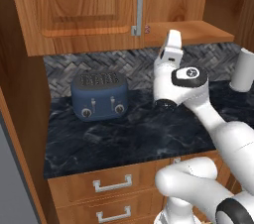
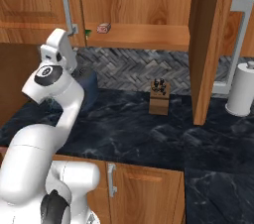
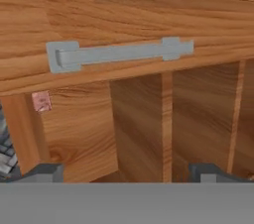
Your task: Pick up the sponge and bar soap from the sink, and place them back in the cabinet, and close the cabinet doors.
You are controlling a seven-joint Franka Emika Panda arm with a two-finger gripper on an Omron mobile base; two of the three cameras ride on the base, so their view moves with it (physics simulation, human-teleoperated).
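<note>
The cabinet has its left door shut and its right door swung out, standing edge-on. On the plank shelf lies the pinkish bar soap, with the green sponge just left of it by the shut door's edge. The bar soap peeks out beside the left door's silver handle. My gripper is open and empty, raised just below the shelf's left end. In the rolled hand view it faces the door handle and the bar soap. The sink is out of view.
A blue toaster sits on the dark marble counter against the backsplash. A knife block stands under the cabinet, and a white paper towel roll stands at the right. Drawers run below the counter.
</note>
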